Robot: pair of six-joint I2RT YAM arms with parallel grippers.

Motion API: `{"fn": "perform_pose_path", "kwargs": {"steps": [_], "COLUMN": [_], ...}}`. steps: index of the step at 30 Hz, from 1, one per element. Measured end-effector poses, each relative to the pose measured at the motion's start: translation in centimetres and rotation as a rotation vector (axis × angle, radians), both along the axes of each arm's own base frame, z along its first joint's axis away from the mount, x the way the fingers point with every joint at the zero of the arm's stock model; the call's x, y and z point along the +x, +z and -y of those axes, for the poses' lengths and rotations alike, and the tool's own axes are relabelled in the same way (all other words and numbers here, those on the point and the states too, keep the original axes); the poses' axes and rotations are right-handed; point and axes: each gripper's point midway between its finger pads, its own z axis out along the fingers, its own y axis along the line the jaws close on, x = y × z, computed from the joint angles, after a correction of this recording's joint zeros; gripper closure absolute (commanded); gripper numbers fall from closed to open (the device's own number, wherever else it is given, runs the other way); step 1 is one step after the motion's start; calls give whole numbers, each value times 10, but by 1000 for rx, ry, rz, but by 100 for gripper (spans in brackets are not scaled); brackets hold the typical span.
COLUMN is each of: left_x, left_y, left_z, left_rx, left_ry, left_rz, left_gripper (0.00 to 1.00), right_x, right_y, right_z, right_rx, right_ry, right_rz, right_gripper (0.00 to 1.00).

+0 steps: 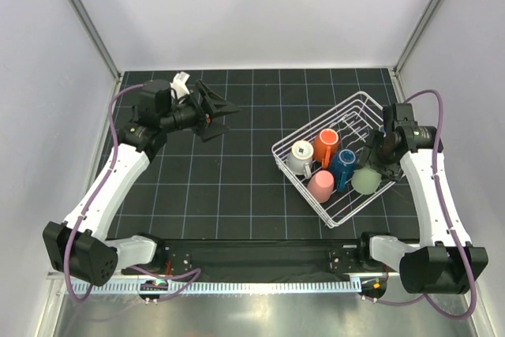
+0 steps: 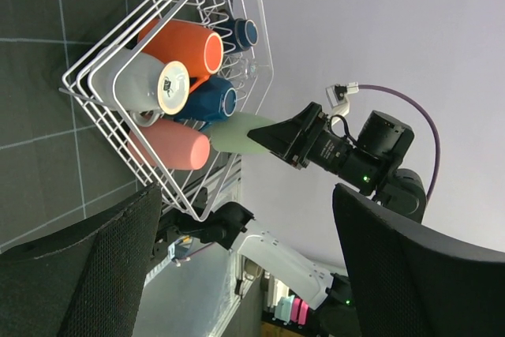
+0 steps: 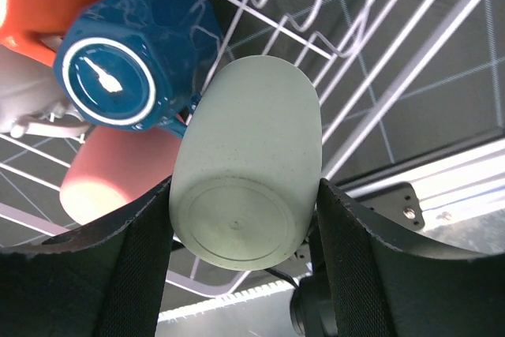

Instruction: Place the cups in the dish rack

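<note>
Progress late, one cup still in hand. Left fingers [image 2: 79, 274] spread wide and empty, hanging over the bare far-left part of the desk [image 1: 237, 187], well apart from everything. No loose cups show on the desk in the top view.

Dish rack [image 1: 276, 153] sits right of centre, turned at an angle. Inside it, left to right:
- white mug [image 1: 301, 157], upside down at the left corner
- pink cup [image 1: 320, 185], near side, touching the white one
- orange mug [image 1: 326, 145], behind the pink
- blue mug [image 1: 342, 167], in the middle, just beside the orange and the pink
- navy cup [image 2: 243, 33], far end, seen clearly only from the left wrist

Clear glass: something glassy may sit by the navy cup, cannot tell.

Pale green tumbler [image 3: 245, 163] is clamped between the right fingers [image 3: 79, 274], one on each side of its wall, base toward the wrist camera. It hangs tilted at the rack's near right corner, just beside the blue mug. Whether it rests on the wires yet, I cannot tell.

Judgement: five cups loaded. What is left is to seat the tumbler, let go and pull the right arm clear.
</note>
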Motion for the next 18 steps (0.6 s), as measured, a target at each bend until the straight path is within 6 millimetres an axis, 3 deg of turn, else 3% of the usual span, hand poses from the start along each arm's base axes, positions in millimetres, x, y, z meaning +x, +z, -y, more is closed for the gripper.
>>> {"fn": "perform_pose_path", "kwargs": {"steps": [18], "left_x": [-2], "left_y": [1], "left_z": [-1], "left_rx": [8], "left_ry": [-5], "left_rz": [13], "left_gripper": [14], "right_x": [11], "right_y": [-45], "right_z": [-2], "right_rx": [18], "right_ry": [-12], "right_rz": [4], "right_gripper": [96]}}
